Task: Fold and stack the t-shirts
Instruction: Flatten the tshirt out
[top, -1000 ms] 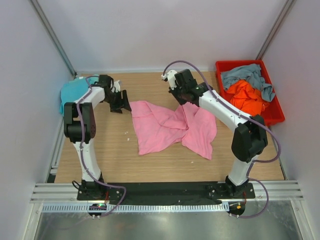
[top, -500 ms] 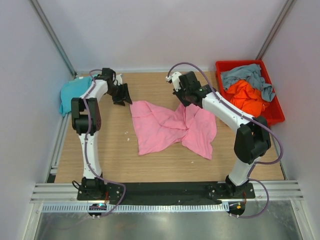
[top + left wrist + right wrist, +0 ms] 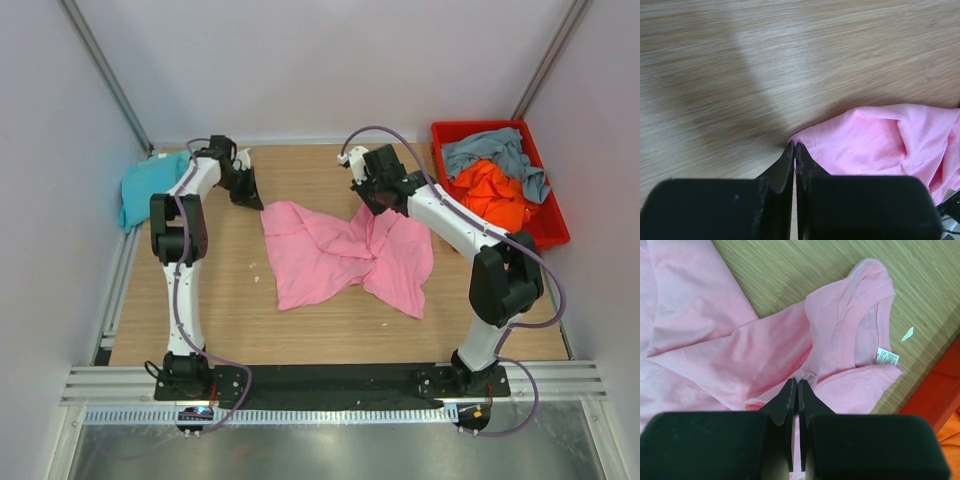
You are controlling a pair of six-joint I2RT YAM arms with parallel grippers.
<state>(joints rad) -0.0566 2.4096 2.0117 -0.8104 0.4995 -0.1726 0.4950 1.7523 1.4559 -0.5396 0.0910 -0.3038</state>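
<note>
From above, the pink t-shirt (image 3: 330, 255) lies crumpled and half spread on the table (image 3: 200, 300). The left gripper (image 3: 248, 192) sits at its far left corner and the right gripper (image 3: 383, 203) over its far edge by the collar. The teal t-shirt (image 3: 145, 185) lies well to the left of the pink one. The orange t-shirt (image 3: 495, 195) and grey-blue t-shirt (image 3: 495, 150) lie heaped in the red bin (image 3: 548, 228) to its right.

In the left wrist view, the left gripper (image 3: 795, 146) is clenched, its tips touching the very corner of the pink t-shirt (image 3: 875, 145). Whether any hem is caught between them I cannot tell. At best the hold is a sliver, so a pull to the left would likely let the corner slip free, leaving that side bunched.

In the right wrist view, the right gripper (image 3: 795, 382) is clamped on a raised fold of the pink t-shirt (image 3: 715, 340), just inside the collar (image 3: 867, 300). Several layers overlap there, so it may hold more than one. Lifting or dragging would then carry the sleeve along and set in the creases rather than flatten them. If the arms pull unevenly, the shirt may skew across the table.
</note>
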